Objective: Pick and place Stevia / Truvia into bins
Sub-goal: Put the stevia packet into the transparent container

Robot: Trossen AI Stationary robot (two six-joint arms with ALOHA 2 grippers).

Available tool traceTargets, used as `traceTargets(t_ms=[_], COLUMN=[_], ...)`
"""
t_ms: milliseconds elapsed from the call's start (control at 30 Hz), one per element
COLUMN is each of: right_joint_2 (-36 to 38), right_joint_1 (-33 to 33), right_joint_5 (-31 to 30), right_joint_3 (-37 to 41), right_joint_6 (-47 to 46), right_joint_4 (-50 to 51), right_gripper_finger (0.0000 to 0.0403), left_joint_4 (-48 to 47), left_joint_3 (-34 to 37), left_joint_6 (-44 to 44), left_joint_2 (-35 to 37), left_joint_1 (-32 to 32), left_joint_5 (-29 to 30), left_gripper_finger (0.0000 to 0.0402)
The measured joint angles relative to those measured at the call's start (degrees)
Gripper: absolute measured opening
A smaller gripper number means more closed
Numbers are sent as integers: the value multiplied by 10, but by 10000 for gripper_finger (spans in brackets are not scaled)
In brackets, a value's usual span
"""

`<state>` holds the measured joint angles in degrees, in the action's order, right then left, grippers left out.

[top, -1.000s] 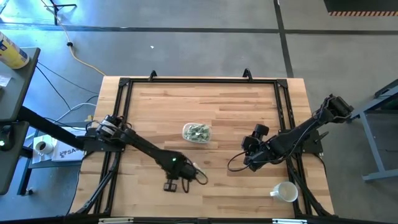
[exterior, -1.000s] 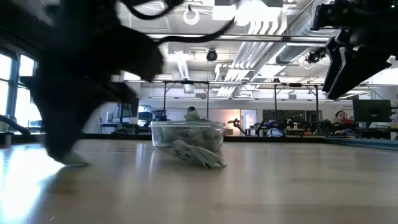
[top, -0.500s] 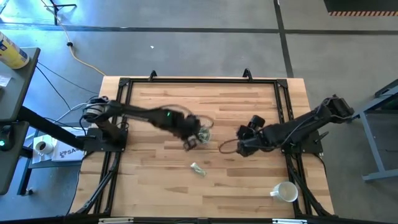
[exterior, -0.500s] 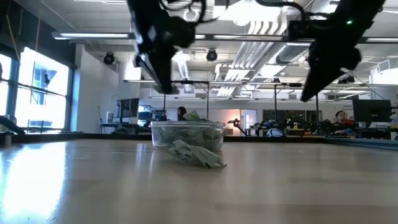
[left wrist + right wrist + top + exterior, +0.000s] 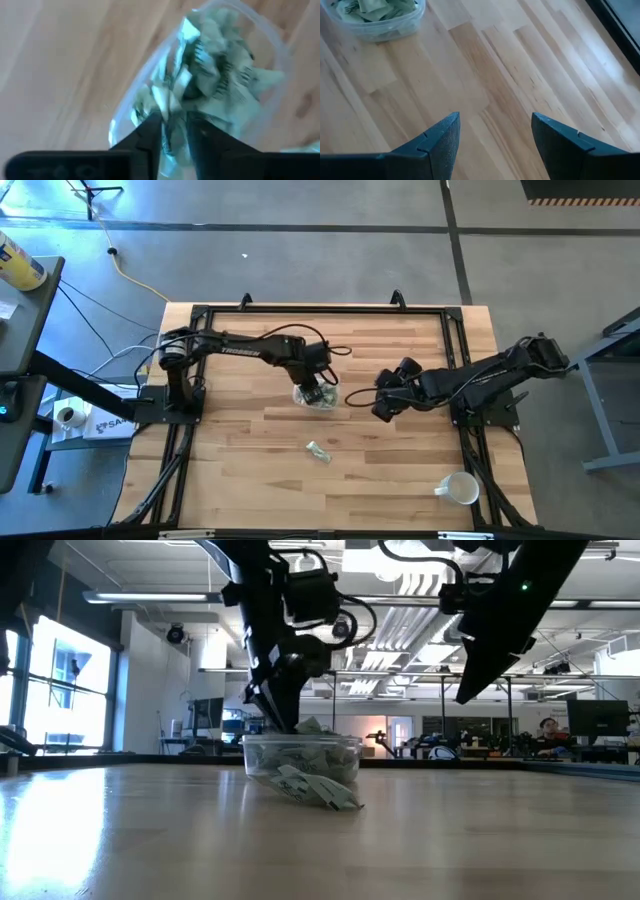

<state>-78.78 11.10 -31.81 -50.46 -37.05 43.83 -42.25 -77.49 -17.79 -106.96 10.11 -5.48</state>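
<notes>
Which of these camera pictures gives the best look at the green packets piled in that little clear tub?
The left wrist view: the packets in the tub fill the picture, just past the left end effector. The right wrist view catches only part of the tub at the edge. The high view shows it small; the low view shows it side-on.

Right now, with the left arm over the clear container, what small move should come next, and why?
Probably open the left end effector to drop its packet. It hangs over the container, fingers close together on a green and white packet. The right end effector waits open beside it. One stray packet is left on the table.
</notes>
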Motion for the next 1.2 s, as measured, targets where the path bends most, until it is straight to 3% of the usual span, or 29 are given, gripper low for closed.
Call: traceTargets(t_ms=[267,400,467,700,933,1100,1200], right_joint_2=[0,0,0,0,0,0,0], right_joint_1=[-2,-2,-1,30,71,87,90], right_joint_5=[2,3,7,17,36,35,33], right_joint_3=[0,0,0,0,0,1,10], right_joint_6=[1,19,34,97,52,27,9], right_joint_4=[5,7,15,53,66,79,86], right_gripper_finger=[236,236,236,236,236,236,236], left_joint_4=[-96,-86,-65,70,177,236,255], left_joint_3=[0,-1,-1,28,35,35,33], left_joint_6=[-50,-99,-84,108,133,130,135], left_joint_2=[46,93,103,55,-25,-39,-44], left_joint_1=[-27,-77,-113,-236,-244,-246,-253], left_joint_5=[-11,-2,-11,16,9,-44,-45], left_gripper_finger=[189,209,215,212,196,189,183])
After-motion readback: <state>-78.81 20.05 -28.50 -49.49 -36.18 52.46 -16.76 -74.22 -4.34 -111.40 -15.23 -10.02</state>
